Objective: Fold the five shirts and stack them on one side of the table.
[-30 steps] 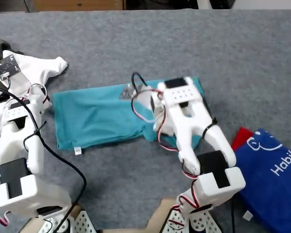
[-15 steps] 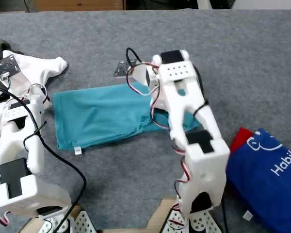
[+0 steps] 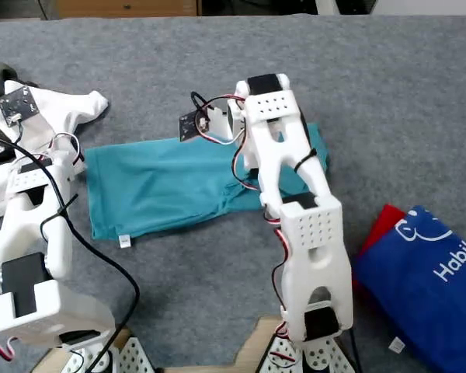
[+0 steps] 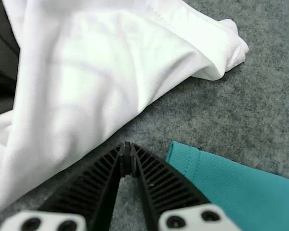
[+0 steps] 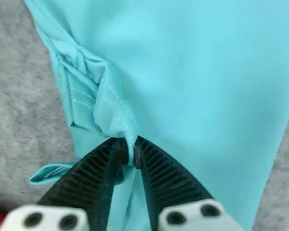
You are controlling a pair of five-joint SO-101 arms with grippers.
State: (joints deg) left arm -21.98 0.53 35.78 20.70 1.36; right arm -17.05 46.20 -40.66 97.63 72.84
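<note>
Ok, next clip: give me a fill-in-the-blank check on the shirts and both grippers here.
1. The right gripper is shut on a fold of the rumpled teal fabric shirt; the left gripper holds ___.
2. The crumpled white fabric shirt lies beside the ___ arm's gripper.
3. The folded blue fabric shirt partly covers a ___ garment.
Missing: nothing; left; red.

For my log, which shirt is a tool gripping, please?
The teal shirt: the right tool pinches its fabric; the white shirt and the blue shirt lie free.
</note>
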